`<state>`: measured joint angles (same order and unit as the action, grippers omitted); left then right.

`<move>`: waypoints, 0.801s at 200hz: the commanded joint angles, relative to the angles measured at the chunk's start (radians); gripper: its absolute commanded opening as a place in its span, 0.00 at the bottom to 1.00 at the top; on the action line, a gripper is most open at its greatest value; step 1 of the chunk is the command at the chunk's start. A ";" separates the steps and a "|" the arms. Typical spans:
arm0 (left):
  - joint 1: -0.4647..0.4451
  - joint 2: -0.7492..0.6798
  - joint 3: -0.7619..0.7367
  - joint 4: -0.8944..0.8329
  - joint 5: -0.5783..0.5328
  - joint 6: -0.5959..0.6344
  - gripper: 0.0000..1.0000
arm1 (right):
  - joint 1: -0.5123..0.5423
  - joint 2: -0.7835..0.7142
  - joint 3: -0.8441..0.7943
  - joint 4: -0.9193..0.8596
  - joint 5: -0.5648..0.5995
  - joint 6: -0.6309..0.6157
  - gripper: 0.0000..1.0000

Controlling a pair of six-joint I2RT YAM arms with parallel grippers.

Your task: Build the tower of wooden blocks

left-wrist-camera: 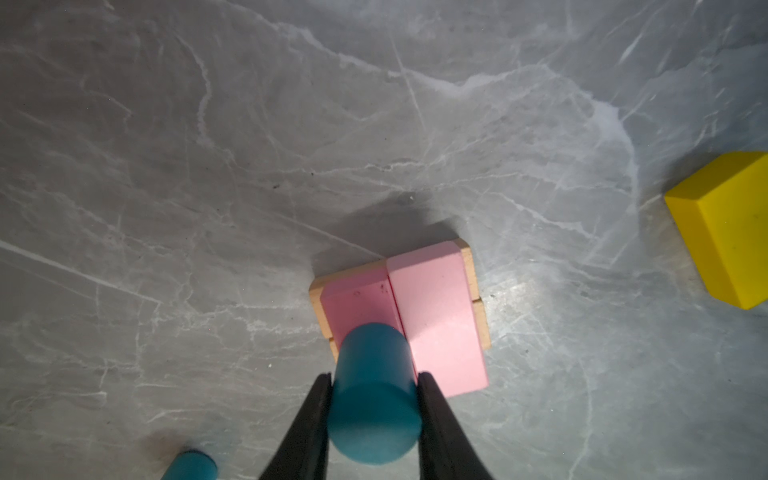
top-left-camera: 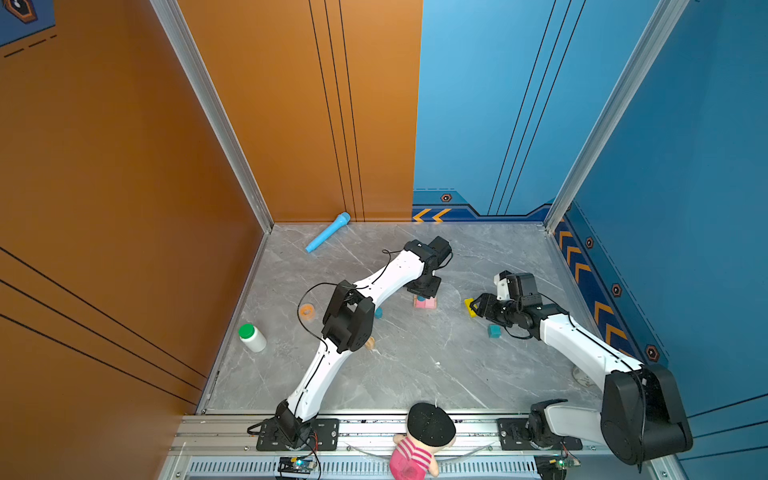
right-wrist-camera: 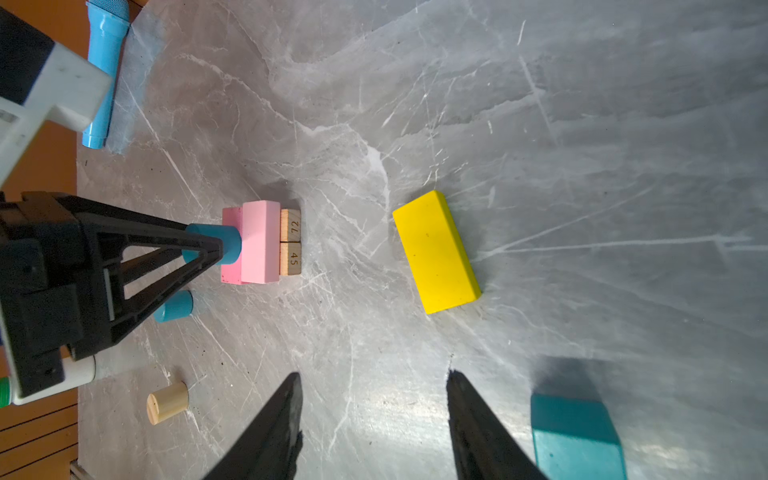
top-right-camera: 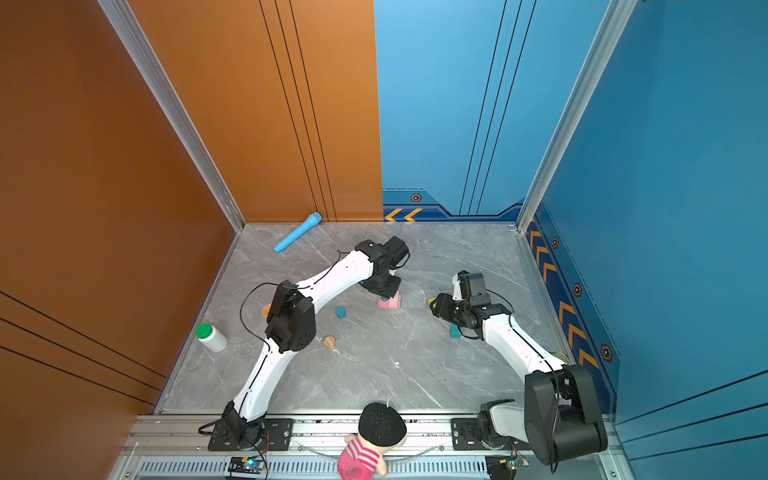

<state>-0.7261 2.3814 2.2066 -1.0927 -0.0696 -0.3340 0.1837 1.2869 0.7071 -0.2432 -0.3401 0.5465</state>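
Centrally, a small tower (left-wrist-camera: 432,311) stands on the grey marble table (right-wrist-camera: 582,124): two pink bars (right-wrist-camera: 259,243) laid across two tan bars (right-wrist-camera: 290,243). The left gripper (left-wrist-camera: 374,380) clasps an upright blue cylinder (left-wrist-camera: 374,399), whose lower end meets the tower's top. The right gripper (right-wrist-camera: 374,374) hangs empty, jaws apart, away from the tower. A yellow bar (right-wrist-camera: 436,251) lies flat near the tower, a teal cube (right-wrist-camera: 575,436) farther off, and a second blue cylinder (right-wrist-camera: 174,306) beside the tower.

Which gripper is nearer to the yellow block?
Right. The right gripper stands open just before the yellow block; the left gripper is farther, at the pink bars, shut on a blue cylinder.
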 commanded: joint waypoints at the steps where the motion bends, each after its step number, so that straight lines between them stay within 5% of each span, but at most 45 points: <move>1: 0.009 0.022 0.001 -0.022 0.005 -0.013 0.26 | -0.003 0.012 -0.002 0.014 -0.011 -0.007 0.58; 160: 0.009 0.025 0.005 -0.021 0.005 -0.013 0.51 | -0.004 0.005 0.000 0.009 -0.011 -0.006 0.58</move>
<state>-0.7261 2.3886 2.2063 -1.0927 -0.0692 -0.3454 0.1837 1.2907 0.7071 -0.2428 -0.3401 0.5465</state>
